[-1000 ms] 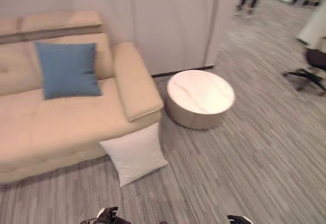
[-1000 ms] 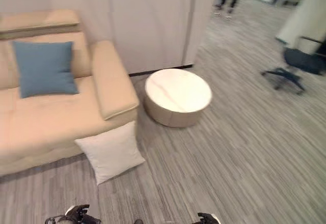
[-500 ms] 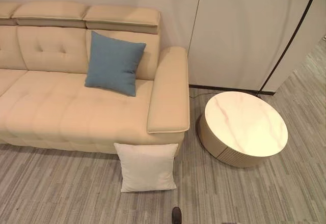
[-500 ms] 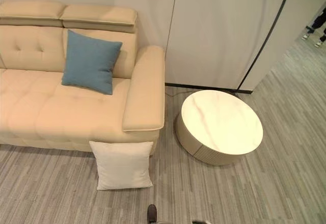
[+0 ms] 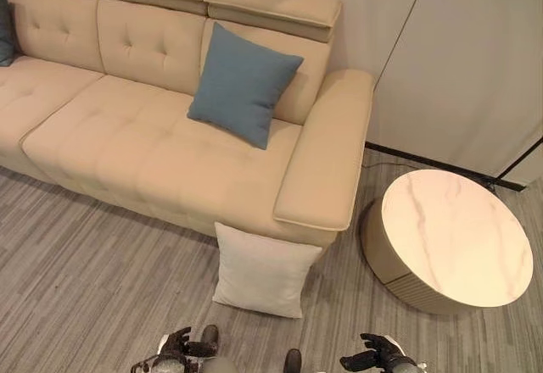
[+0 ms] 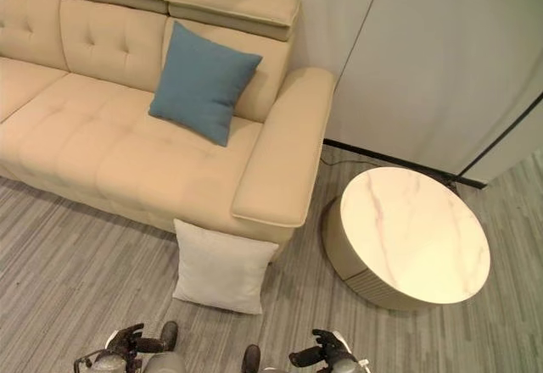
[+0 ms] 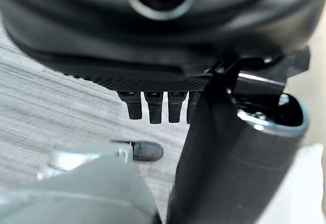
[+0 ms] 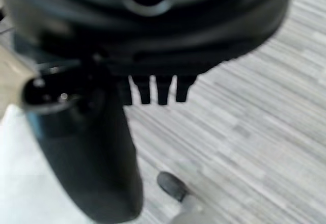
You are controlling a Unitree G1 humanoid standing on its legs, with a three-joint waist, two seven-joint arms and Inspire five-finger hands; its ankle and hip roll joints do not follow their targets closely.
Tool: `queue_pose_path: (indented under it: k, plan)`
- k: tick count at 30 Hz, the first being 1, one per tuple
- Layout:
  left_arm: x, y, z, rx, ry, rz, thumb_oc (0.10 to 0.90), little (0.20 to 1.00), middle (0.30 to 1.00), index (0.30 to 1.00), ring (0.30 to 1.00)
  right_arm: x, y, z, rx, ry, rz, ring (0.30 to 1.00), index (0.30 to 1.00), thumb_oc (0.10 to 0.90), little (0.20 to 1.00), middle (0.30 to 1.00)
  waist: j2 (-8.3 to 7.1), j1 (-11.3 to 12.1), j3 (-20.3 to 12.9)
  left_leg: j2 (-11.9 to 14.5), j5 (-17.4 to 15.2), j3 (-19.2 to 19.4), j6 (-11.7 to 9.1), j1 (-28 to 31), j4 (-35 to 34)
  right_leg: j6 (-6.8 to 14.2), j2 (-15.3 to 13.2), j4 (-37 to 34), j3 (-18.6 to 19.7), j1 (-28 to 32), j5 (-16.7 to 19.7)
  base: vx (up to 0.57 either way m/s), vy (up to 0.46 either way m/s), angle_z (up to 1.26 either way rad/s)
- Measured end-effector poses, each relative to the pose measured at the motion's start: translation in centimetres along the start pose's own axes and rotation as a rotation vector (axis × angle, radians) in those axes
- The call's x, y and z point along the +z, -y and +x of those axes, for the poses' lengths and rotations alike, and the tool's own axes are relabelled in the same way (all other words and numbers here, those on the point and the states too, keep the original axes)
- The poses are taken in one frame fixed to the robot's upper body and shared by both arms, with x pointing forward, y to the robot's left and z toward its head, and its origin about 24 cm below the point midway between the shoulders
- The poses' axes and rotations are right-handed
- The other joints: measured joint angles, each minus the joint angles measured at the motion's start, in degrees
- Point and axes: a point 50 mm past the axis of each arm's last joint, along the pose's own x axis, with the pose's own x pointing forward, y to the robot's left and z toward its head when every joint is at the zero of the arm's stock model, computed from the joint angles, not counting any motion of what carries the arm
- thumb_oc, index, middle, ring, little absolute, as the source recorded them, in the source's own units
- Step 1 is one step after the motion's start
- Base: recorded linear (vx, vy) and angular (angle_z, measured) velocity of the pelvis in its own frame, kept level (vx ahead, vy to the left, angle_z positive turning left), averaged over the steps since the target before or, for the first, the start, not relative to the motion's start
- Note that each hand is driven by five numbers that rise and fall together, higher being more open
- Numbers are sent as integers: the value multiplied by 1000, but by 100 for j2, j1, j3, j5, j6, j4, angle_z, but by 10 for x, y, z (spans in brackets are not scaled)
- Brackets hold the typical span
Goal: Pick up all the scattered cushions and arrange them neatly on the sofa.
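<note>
Hidden or cut off: the left hand [image 5: 176, 345] and right hand [image 5: 373, 356] sit at the near edge of the head views, partly cut by the frame. A second blue cushion [image 5: 5, 17] shows as a sliver at the sofa's far left end.
Left hand: empty, fingers [image 7: 153, 106] loosely hanging rather than clenched, thumb standing out beside them.
Right hand: empty too, fingers [image 8: 153, 89] relaxed and pointing down at the floor.
Surface and room: grey striped floor [image 5: 93, 271]; a long beige sofa [image 5: 127, 144] against a pale wall; a round marble-topped side table [image 5: 454, 237] ahead of the right hand, just beyond the sofa's armrest.
White cushion: the white cushion [image 5: 263, 271] stands on the floor, leaning against the sofa's front below the armrest, just ahead of both hands and between them, touched by neither.
Blue cushion: the blue cushion [image 5: 243, 85] is propped against the sofa's backrest, well beyond the hands.
</note>
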Motion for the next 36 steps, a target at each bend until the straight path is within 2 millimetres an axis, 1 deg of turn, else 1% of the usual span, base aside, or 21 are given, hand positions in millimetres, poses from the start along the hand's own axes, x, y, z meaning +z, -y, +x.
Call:
queue_pose_path:
  k: [2,4,7,10,12,13,14,16,17,18,19,20,21,22,23,25,26,28,29,31,36]
  plan:
    - [-7,-14,0,31,-21,0,800,900,900,900,900,-7,-12,-2,36,-16,3,900,900,800,900,900,-280,24,-146,-326,47,134,79,148,-57,194,-325,6,189,57,-19,98,251,-27]
    - [-15,-32,0,62,-48,6,800,900,900,900,900,-10,-23,-4,63,-15,24,900,900,800,900,900,-450,-13,-252,-579,67,284,249,315,-227,316,-589,42,254,68,-21,21,253,-15]
    - [-3,-55,2,99,-12,71,800,900,900,900,900,-6,-27,-4,92,4,38,900,900,800,900,900,-564,-19,-328,-811,-1,416,444,366,-262,438,-837,185,439,-58,30,-60,206,-16]
    - [7,-71,2,122,28,164,800,900,900,900,900,14,-24,-2,98,82,53,900,900,800,900,900,-546,-6,-304,-885,-41,596,551,301,-266,582,-979,422,555,-319,-43,-305,122,-36]
    - [71,-80,4,154,196,129,800,900,900,900,900,67,3,1,43,249,80,900,900,800,900,900,-347,-62,73,-873,1,802,622,-147,-28,858,-1011,1095,562,-1143,78,-480,40,-41]
    - [88,-82,3,165,244,103,800,900,900,900,900,77,10,1,28,281,91,900,900,800,900,900,-325,-65,179,-879,33,866,644,-286,24,892,-1043,1182,531,-1324,92,-389,-23,-22]
    - [147,-82,-6,166,416,51,800,900,900,900,900,105,32,-1,-16,352,129,900,900,800,900,900,-327,-25,413,-948,-34,811,642,-914,401,950,-1108,1190,426,-1748,73,-208,-19,6]
    - [209,-82,-27,165,630,-32,800,900,900,900,900,133,59,-6,-76,432,183,900,900,800,900,900,-293,-46,729,-996,59,675,615,-1453,577,870,-1106,1027,404,-2037,144,-253,-4,26]
    - [266,-85,-56,159,822,-102,800,900,900,900,900,163,90,-18,-144,527,219,900,900,800,900,900,-229,-28,1013,-948,187,628,586,-1987,633,777,-1051,1031,382,-2529,278,-185,28,16]
    - [286,-90,-69,167,895,-125,800,900,900,900,900,175,103,-24,-172,568,230,900,900,800,900,900,-217,-30,1163,-937,203,612,566,-2154,627,750,-1026,1018,386,-2688,352,-167,33,8]
    - [309,-97,-86,174,971,-171,800,900,900,900,900,198,117,-34,-206,633,262,900,900,800,900,900,-215,-43,1354,-926,264,602,535,-2296,595,755,-984,1009,376,-2836,456,-170,43,2]
    - [344,-106,-114,177,1061,-262,800,900,900,900,900,230,139,-52,-250,727,336,900,900,800,900,900,-201,-118,1430,-887,379,570,495,-2770,584,707,-972,1002,381,-3308,555,-182,30,4]
    - [358,-109,-128,175,1105,-284,800,900,900,900,900,243,148,-61,-268,769,357,900,900,800,900,900,-197,-170,1483,-889,393,565,473,-2963,548,699,-967,990,378,-3506,614,-171,16,2]
    - [372,-111,-143,166,1158,-310,800,900,900,900,900,262,160,-76,-289,841,382,900,900,800,900,900,-179,-197,1609,-890,451,569,463,-3084,496,684,-968,971,383,-3651,684,-148,4,0]
    - [396,-109,-171,150,1246,-326,800,900,900,900,900,290,181,-104,-329,960,401,900,900,800,900,900,-88,-246,1675,-878,606,555,443,-3560,488,698,-957,1005,392,-4137,774,-131,7,1]
    - [415,-109,-200,132,1344,-350,800,900,900,900,900,322,202,-143,-371,1107,433,900,900,800,900,900,51,-322,1851,-878,863,510,438,-3987,412,723,-942,1021,374,-4578,873,-85,2,-1]
    - [423,-109,-214,115,1388,-373,800,900,900,900,900,337,207,-163,-374,1194,466,900,900,800,900,900,49,-343,1858,-887,951,514,414,-4285,361,732,-919,1051,417,-4941,888,-30,-4,-9]
    - [429,-108,-223,103,1411,-382,800,900,900,900,900,353,211,-185,-368,1274,502,900,900,800,900,900,66,-356,1911,-895,1044,515,498,-4537,329,683,-924,1086,450,-5230,932,5,-21,-6]
    - [435,-106,-232,82,1426,-402,800,900,900,900,900,367,215,-205,-349,1345,547,900,900,800,900,900,66,-373,1935,-904,1114,533,580,-4813,327,681,-930,1165,464,-5552,918,23,-35,-2]
    - [436,-106,-232,46,1416,-438,800,900,900,900,900,376,216,-218,-336,1384,556,900,900,800,900,900,71,-380,2003,-913,1136,503,605,-4949,326,663,-958,1332,538,-5771,835,51,-28,4]
    - [425,-81,-211,-122,1361,-530,800,900,900,900,900,373,215,-214,-346,1373,569,900,900,800,900,900,73,-331,1992,-1029,1136,393,605,-5003,424,734,-1121,2418,709,-6309,291,69,-21,10]
